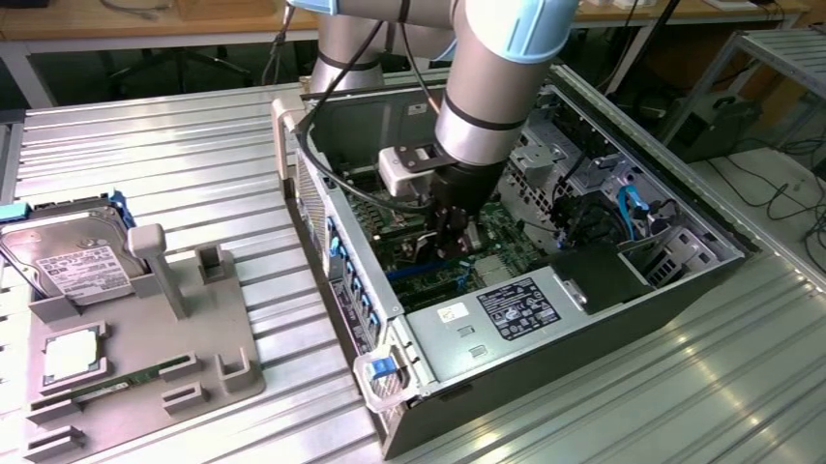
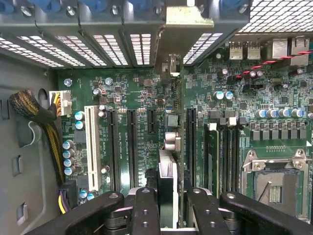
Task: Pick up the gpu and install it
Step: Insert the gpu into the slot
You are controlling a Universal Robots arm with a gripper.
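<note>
The gripper (image 2: pixel 168 208) clamps the gpu (image 2: pixel 168 147) edge-on between its jaws, over the motherboard (image 2: pixel 137 98) slots.

We see the computer case (image 1: pixel 516 319) lying open at the centre and right of the exterior view, with the arm (image 1: pixel 497 87) reaching down into it from the top of the frame. The gripper (image 1: pixel 455 237) sits inside the case above the motherboard (image 1: pixel 432 261), closed on the gpu (image 2: pixel 168 191), which stands edge-on over the board. At lower left lies a parts tray (image 1: pixel 193 377), with a hard drive (image 1: pixel 72 256) on its upper left part.
</note>
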